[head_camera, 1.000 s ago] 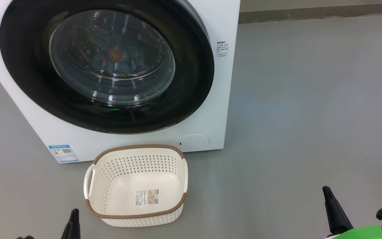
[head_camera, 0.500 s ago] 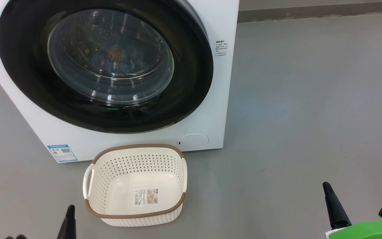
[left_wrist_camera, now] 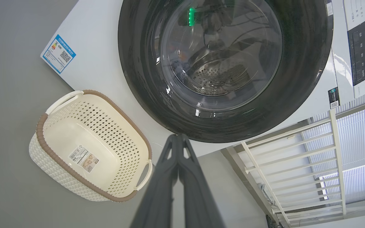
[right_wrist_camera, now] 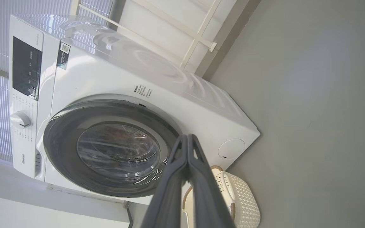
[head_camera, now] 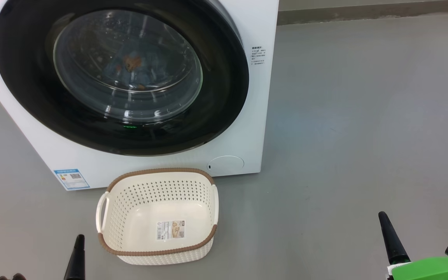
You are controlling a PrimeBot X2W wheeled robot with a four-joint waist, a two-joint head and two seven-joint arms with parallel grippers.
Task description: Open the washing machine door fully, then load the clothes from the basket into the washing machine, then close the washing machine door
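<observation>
the grey floor [head_camera: 344, 136] carries the white washing machine [head_camera: 259, 116], whose washing machine door [head_camera: 224, 97] lies shut flat against its front, black rim glossy; the basket [head_camera: 158, 252] stands on the floor just before the machine, below the door, its label sticker [head_camera: 170, 230] showing on the bare bottom; the clothes [head_camera: 134, 68] lie inside the drum, blue with an orange figure, seen through the door glass; the left gripper [head_camera: 78, 243] hangs just left of the basket and the right gripper [head_camera: 385, 223] well to its right, both with fingers pressed together on nothing
</observation>
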